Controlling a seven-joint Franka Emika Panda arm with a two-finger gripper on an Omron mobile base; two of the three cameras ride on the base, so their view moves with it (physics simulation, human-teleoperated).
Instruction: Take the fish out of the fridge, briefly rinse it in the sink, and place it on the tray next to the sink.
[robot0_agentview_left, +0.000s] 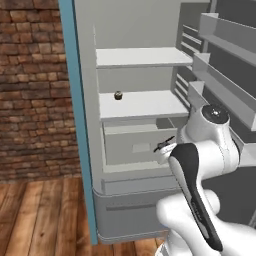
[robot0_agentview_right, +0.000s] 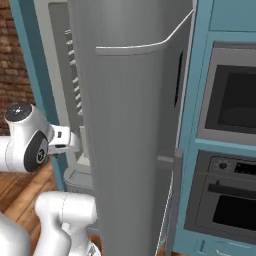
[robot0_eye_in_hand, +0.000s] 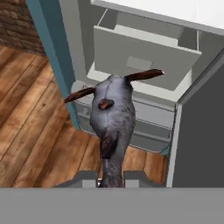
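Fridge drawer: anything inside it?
The drawer stands pulled out; the part of its interior that shows looks bare. Its front wall hides the bottom. The fish hangs outside it in the end effector.

White arm bent at the elbow, reaching forward, end effector (robot0_eye_in_hand: 110, 177) clamped on the fish (robot0_eye_in_hand: 113, 118).

No lettering to read anywhere — the fridge (robot0_agentview_left: 140, 65) shelves and drawer are blank, and the oven (robot0_agentview_right: 227, 200) panel shows only tiny marks — too blurred to make out.
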